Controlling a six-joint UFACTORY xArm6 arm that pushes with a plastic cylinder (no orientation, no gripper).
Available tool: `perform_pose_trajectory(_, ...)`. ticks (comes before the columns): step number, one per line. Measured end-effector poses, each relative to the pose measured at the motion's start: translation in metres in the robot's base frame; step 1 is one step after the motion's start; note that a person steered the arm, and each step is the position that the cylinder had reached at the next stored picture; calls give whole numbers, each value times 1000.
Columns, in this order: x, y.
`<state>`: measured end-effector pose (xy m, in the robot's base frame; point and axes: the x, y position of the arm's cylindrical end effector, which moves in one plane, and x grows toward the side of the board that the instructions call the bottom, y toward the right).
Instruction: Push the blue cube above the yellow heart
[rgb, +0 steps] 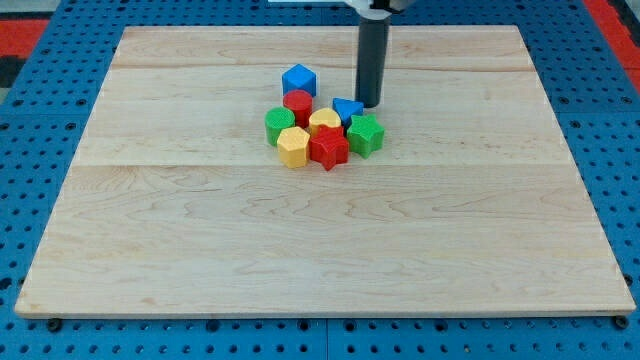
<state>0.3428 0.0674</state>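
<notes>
The blue cube (298, 79) sits on the wooden board at the top of a tight cluster of blocks. The yellow heart (324, 121) lies just below and to its right, in the cluster's middle, in front of a red cylinder (297, 104). My tip (368, 104) rests on the board to the right of the blue cube, touching or nearly touching a second blue block (347, 108) whose shape is partly hidden. The rod rises straight up out of the view's top.
The cluster also holds a green cylinder (279, 125), a yellow hexagonal block (293, 146), a red star (328, 148) and a green star (365, 133). The wooden board (320, 260) lies on a blue pegboard.
</notes>
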Motion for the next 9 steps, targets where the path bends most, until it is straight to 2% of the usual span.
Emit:
perform_pose_trajectory(2,-17,19)
perform_pose_trajectory(3,-58,5)
perform_pose_trajectory(4,-74,-42)
perform_pose_trajectory(5,-76,-96)
perform_pose_trajectory(6,-75,-118)
perform_pose_trajectory(9,-50,-117)
